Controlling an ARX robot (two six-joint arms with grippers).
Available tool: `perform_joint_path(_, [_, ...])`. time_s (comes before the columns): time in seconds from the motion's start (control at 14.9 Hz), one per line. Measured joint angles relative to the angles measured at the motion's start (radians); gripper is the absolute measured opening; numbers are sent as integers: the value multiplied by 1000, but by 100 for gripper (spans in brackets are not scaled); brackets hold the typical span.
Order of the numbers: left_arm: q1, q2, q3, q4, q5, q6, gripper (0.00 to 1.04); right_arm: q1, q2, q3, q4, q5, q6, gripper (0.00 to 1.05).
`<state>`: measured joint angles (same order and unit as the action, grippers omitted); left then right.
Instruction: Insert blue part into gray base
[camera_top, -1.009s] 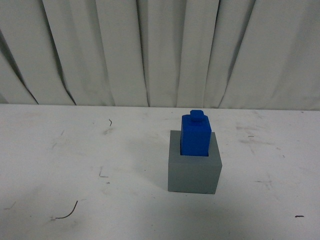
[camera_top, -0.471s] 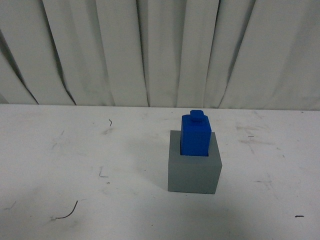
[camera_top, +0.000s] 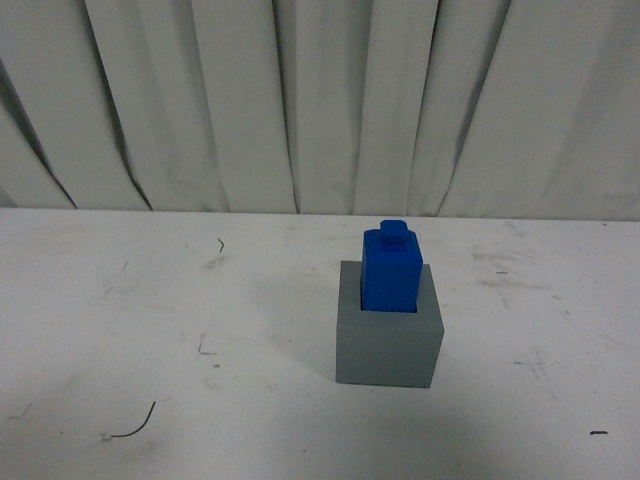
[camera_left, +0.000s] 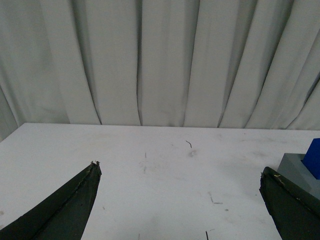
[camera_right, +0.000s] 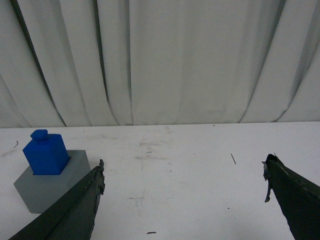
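The blue part (camera_top: 392, 268) stands upright in the square recess of the gray base (camera_top: 389, 345), its upper half and small knob sticking out. The pair sits right of the table's middle in the front view, where no gripper shows. In the left wrist view the base (camera_left: 296, 170) and a sliver of the blue part (camera_left: 314, 157) show at the edge, just behind one finger of my left gripper (camera_left: 179, 172), which is open and empty. In the right wrist view the blue part (camera_right: 46, 152) in the base (camera_right: 42, 187) lies beside my right gripper (camera_right: 183, 170), open and empty.
The white table (camera_top: 180, 330) carries scuffs and small dark marks. A pleated white curtain (camera_top: 300, 100) hangs along the table's far edge.
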<state>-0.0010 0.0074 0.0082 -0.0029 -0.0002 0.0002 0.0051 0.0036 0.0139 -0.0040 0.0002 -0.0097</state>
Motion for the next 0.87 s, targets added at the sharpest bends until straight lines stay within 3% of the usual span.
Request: perform_joint_path(0.87, [0, 0, 0, 0, 0, 0, 98, 0, 0, 0, 0, 0, 0, 98])
